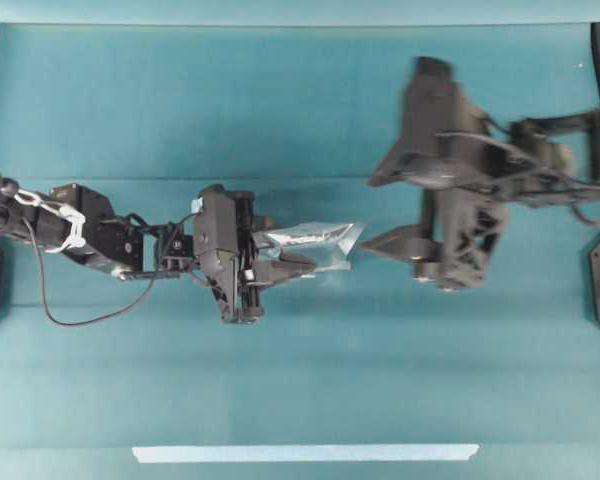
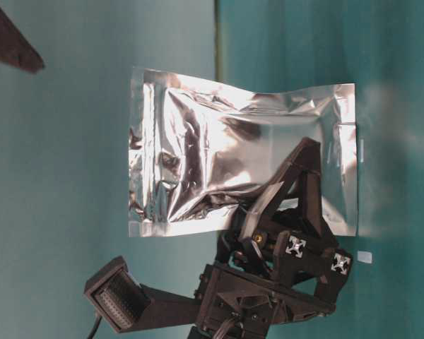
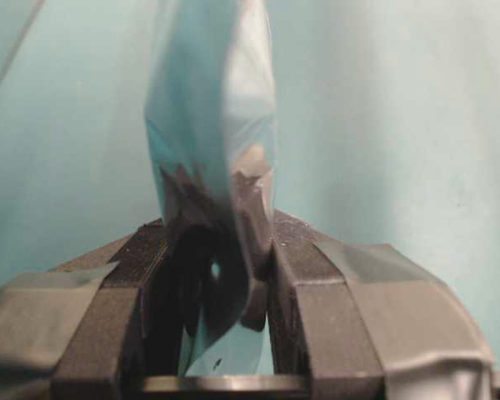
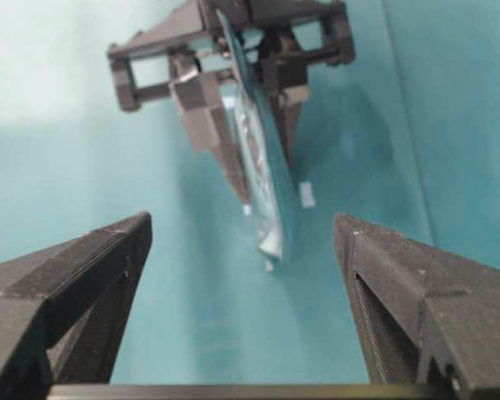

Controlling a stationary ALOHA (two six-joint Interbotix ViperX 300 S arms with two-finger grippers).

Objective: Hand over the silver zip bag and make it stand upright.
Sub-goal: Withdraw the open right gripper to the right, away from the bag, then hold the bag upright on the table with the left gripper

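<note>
Silver zip bag (image 2: 226, 159): one, rectangular foil pouch, mirror-bright and heavily creased, belly slightly puffed, flat sealed margins on its edges, a narrow band along one short end. Seen edge-on from above (image 1: 310, 243) as a thin crumpled sliver; from the wrist views it appears as a narrow blade reflecting teal (image 3: 217, 150) (image 4: 262, 175). Location: mid-table, held off the surface, between the two arms.

Left gripper (image 1: 285, 262): fingers closed on one edge of the bag, foil pinched between the pads (image 3: 296, 275).

Right gripper (image 1: 395, 205): jaws spread wide, nothing in them, just beside the bag's free end, not touching.

Table (image 1: 280, 380): teal cloth.

Tape strip (image 1: 305, 453): pale, along the near edge.
</note>
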